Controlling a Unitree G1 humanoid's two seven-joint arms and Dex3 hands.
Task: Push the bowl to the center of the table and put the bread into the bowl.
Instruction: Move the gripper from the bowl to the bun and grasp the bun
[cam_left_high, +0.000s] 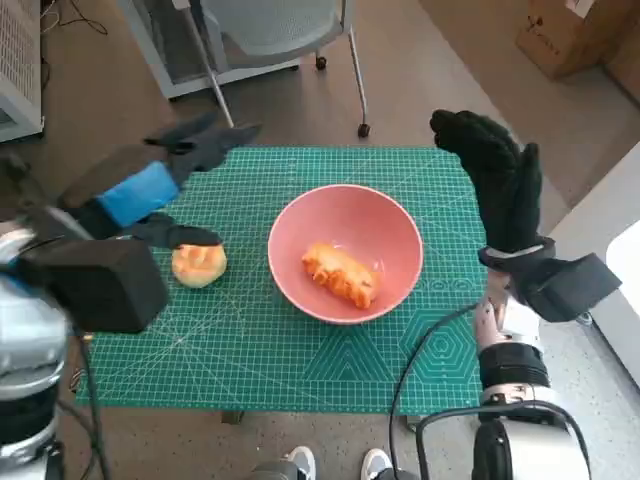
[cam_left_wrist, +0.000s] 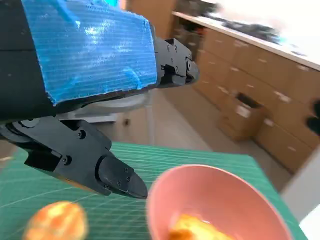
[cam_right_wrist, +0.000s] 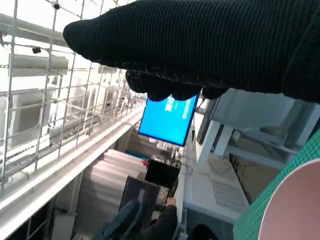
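The left hand's black fingers (cam_left_high: 205, 137) are spread apart and grasp nothing; the left hand (cam_left_high: 150, 185), its back covered in blue tape, hovers over the left part of the tabletop (cam_left_high: 250, 350), and one dark fingertip reaches over the near side of a small round bun (cam_left_high: 198, 265) that sits on the green cutting mat (cam_left_high: 300, 370), though it does not touch the bun. In the left wrist view the same fingers (cam_left_wrist: 107, 172) hang apart above the mat, with the bun (cam_left_wrist: 57, 220) below them and the bowl's rim just beside. The right hand (cam_left_high: 495, 180), in its black knitted glove, is raised at the right edge of the tabletop with its fingers stretched upward and empty, close to the bowl but apart from it; in the right wrist view the glove (cam_right_wrist: 200, 45) shows as a dark band and the fingers hardly show. The pink bowl (cam_left_high: 345, 252) stands upright near the middle of the mat, between the two hands, and the bread (cam_left_high: 340, 274), an orange ridged piece, lies inside it, resting on the bottom toward the near side. The bun lies just left of the bowl, apart from it. Beyond the far edge of the tabletop a chair on castors (cam_left_high: 290, 40) stands on the brown floor, and cardboard boxes (cam_left_high: 575, 35) sit at the far right.
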